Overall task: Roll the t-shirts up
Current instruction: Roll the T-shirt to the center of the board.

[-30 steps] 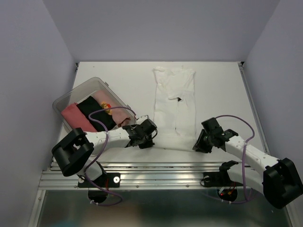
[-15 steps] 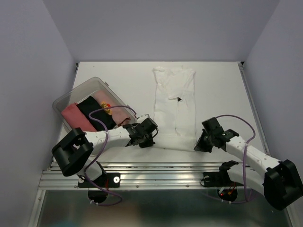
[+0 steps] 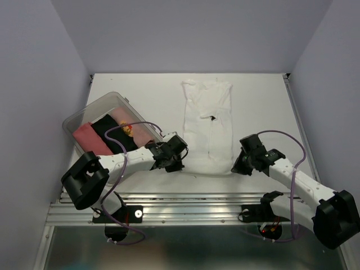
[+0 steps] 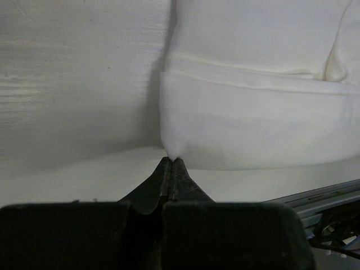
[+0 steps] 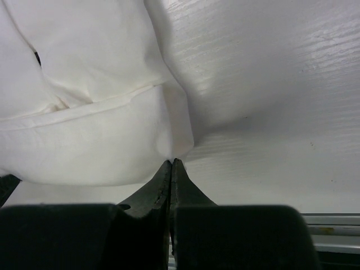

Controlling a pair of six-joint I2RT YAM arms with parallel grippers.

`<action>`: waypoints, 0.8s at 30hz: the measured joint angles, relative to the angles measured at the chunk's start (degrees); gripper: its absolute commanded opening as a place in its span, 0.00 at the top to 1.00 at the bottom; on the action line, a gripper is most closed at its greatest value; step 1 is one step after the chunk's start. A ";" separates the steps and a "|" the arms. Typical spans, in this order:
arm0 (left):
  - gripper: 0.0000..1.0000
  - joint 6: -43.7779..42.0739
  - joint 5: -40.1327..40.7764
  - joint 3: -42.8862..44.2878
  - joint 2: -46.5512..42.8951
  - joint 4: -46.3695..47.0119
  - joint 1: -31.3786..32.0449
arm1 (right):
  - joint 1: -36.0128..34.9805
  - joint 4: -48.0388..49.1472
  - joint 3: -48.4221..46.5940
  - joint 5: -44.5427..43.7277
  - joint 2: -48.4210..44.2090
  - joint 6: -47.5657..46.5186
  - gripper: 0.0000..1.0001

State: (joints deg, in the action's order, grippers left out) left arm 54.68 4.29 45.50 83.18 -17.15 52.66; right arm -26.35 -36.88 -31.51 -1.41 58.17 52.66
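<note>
We find the left pincer (image 4: 171,162) clamped on one hem corner of the white shirt (image 4: 253,124), the right pincer (image 5: 170,163) clamped on the other. The shirt stretches ahead of both on the surface (image 3: 264,107). Left of the left pincer stands a tub (image 3: 90,106) holding folded shirts (image 3: 115,135).

From above, the tips of the left tool (image 4: 171,161) and right tool (image 5: 170,162) cannot be seen where they meet the white t-shirt (image 3: 207,124) hem. Its neck label (image 3: 212,117) and the print on the pale shirt (image 3: 128,127) in the tub (image 3: 90,107) are too small to read.
</note>
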 measured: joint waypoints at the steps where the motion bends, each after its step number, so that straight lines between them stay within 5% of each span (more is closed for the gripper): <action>1: 1.00 -0.15 -0.13 0.20 0.00 -0.22 -0.24 | 0.00 -0.07 -0.28 -0.26 0.15 0.00 0.99; 24: 1.00 -4.96 -1.38 10.14 5.46 -2.73 -5.73 | 0.00 -0.81 -8.41 -7.30 7.50 -2.73 0.99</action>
State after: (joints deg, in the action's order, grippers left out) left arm 49.71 2.92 55.64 88.64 -19.88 46.94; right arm -26.35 -37.69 -39.92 -8.71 65.67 49.93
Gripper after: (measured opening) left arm 0.018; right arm 0.017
